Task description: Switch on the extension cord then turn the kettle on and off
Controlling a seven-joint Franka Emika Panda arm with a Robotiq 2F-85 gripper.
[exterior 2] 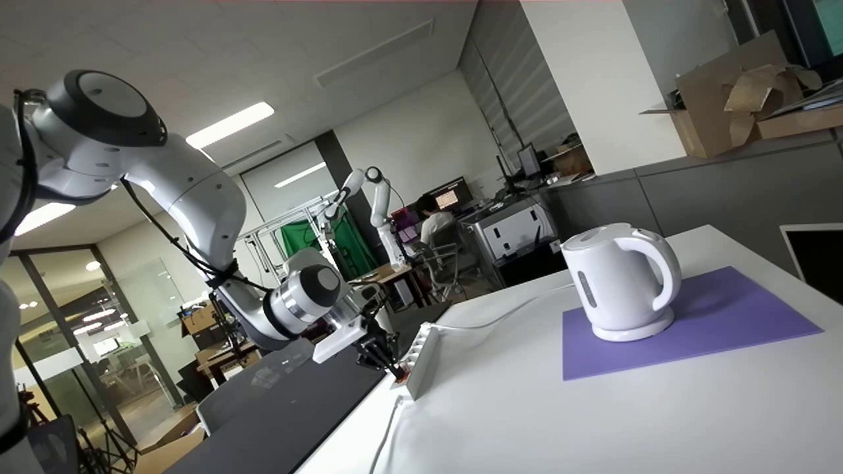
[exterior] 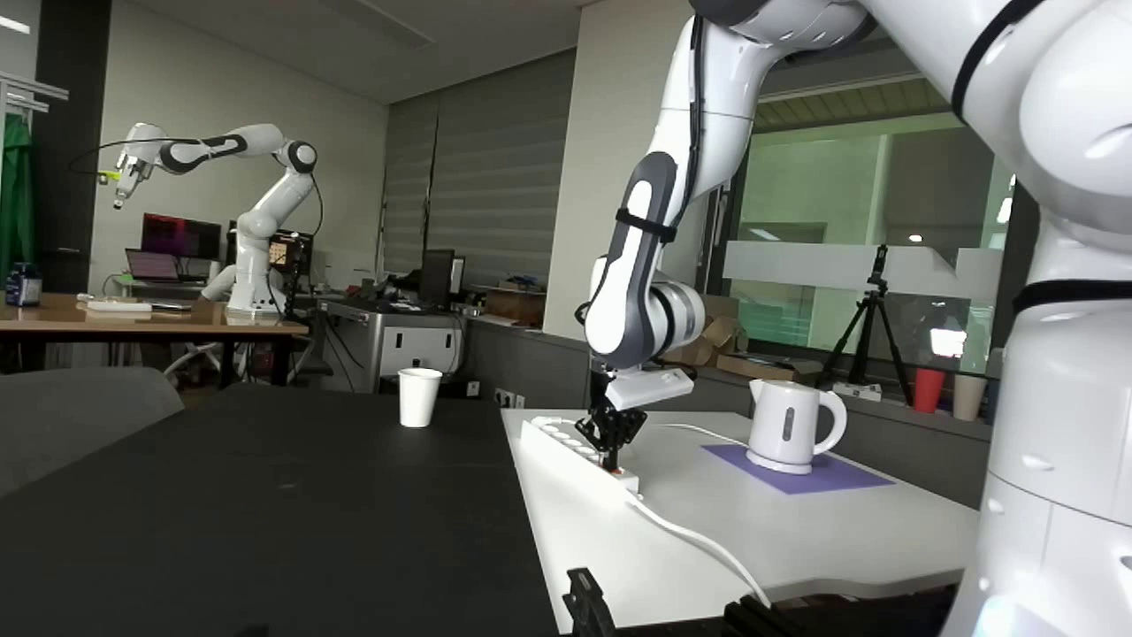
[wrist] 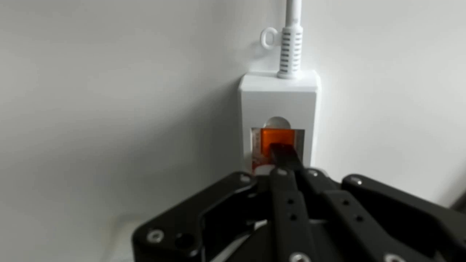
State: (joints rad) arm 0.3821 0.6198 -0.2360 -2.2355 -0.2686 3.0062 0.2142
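The extension cord (exterior: 566, 436) is a long white power strip lying along the edge of the white table; it also shows in an exterior view (exterior 2: 423, 359) and in the wrist view (wrist: 278, 105). Its orange switch (wrist: 278, 136) sits near the cable end. My gripper (wrist: 283, 151) is shut with nothing between its fingers and points down. Its fingertips are on or just over the switch and hide its lower part. In both exterior views the gripper (exterior: 610, 462) (exterior 2: 398, 372) reaches the strip's near end. The white kettle (exterior: 790, 420) (exterior 2: 612, 283) stands upright, away from the gripper.
The kettle stands on a purple mat (exterior: 836, 478) (exterior 2: 737, 322) on the white table (exterior: 707, 531). A black table (exterior: 292, 504) adjoins it, with a white paper cup (exterior: 418, 398) on it. White cable (exterior: 699, 537) runs from the strip across the white table.
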